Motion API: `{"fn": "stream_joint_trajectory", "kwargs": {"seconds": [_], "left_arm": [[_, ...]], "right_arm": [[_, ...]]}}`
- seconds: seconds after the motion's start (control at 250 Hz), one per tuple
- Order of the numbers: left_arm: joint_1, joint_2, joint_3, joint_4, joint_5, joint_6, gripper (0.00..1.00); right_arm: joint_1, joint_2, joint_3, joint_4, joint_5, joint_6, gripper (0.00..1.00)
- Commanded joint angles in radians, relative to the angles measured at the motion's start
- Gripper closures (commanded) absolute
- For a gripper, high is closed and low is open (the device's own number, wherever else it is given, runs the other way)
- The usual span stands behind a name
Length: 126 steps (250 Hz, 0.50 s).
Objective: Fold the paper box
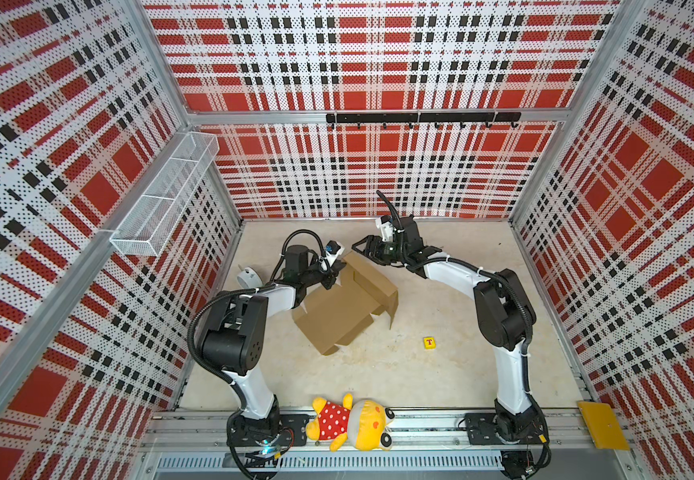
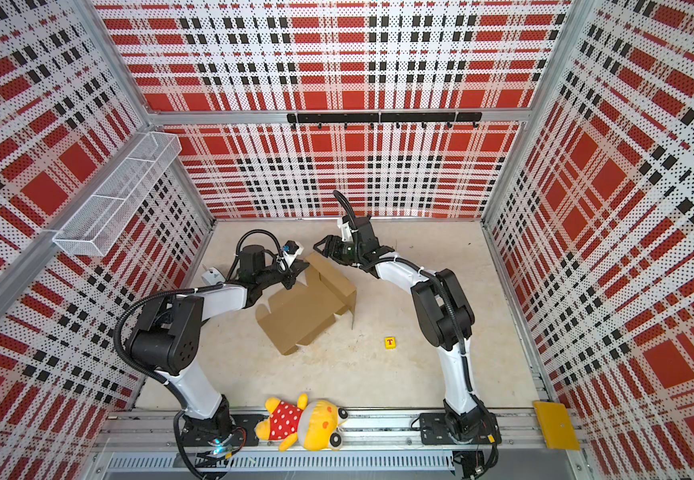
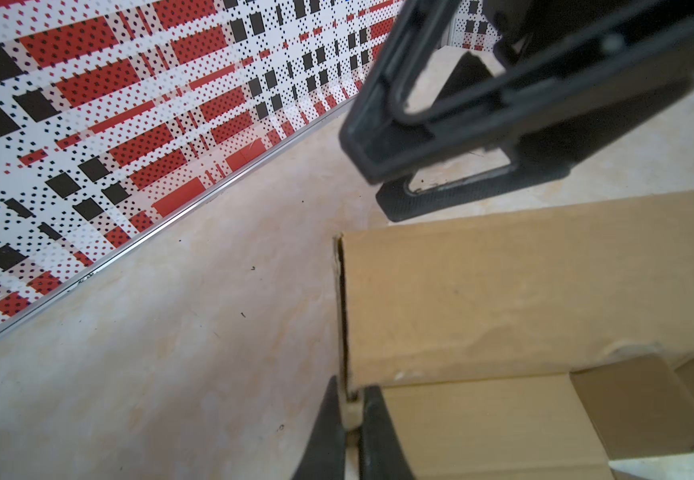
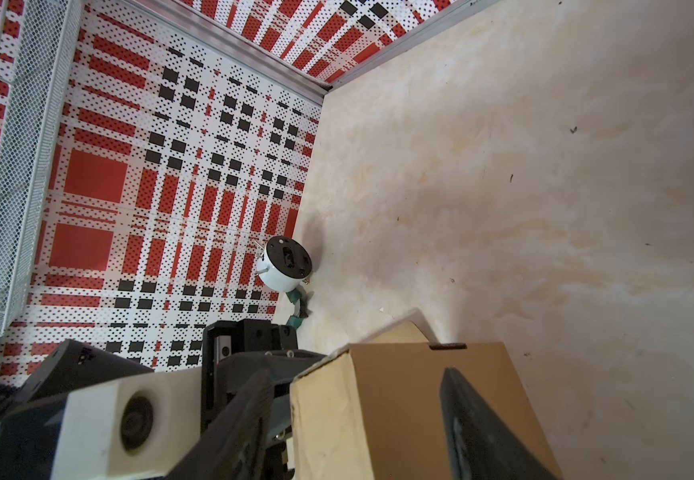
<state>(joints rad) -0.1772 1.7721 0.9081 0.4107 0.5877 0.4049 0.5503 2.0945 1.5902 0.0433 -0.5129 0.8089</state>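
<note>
Plaid perforated walls close in the pale table on three sides. The paper box lies on it a little left of the middle and toward the back, between the two arms. In both top views its base panel lies flat with notched flaps spread toward the front, while one long wall along its far-right side stands up and bends round a corner at the right end. A white mesh basket hangs on the left wall; only the right wrist view shows its mesh close up. A yellow plush toy in a red dotted dress lies on the front rail between the arm bases, and a yellow plate rests at the front right corner; neither wrist view catches these. The left gripper sits at the box's back-left end. The top views hide its tips, but the left wrist view shows its fingers drawn narrow, pinching a thin cardboard edge. The right gripper hangs over the back corner of the raised wall with its jaws wide. The right wrist view puts one finger before the brown wall face and the other off its edge, and whether they touch the card I cannot tell. A white round device lies by the left wall, its dark face plain only there. A small yellow block marked T sits apart, right of the box.
</note>
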Motion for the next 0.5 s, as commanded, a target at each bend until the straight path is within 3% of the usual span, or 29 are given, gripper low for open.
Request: {"fn": "stream_joint_trajectory", "kwargs": {"seconds": [0.0,0.2,0.396,0.5], "left_arm": [[0.006,0.029,0.017,-0.012,-0.018,0.000,0.91],[0.007,0.033,0.023,-0.016,-0.019,-0.004,0.90],[0.010,0.042,0.045,-0.044,-0.029,-0.015,0.90],[0.011,0.050,0.060,-0.061,-0.037,-0.018,0.84]], "right_arm": [[0.014,0.015,0.017,0.058,0.001,-0.028,0.34],[0.033,0.047,0.037,0.036,0.009,-0.045,0.34],[0.040,0.094,0.069,-0.008,0.020,-0.054,0.41],[0.039,0.105,0.072,-0.026,0.024,-0.051,0.44]]}}
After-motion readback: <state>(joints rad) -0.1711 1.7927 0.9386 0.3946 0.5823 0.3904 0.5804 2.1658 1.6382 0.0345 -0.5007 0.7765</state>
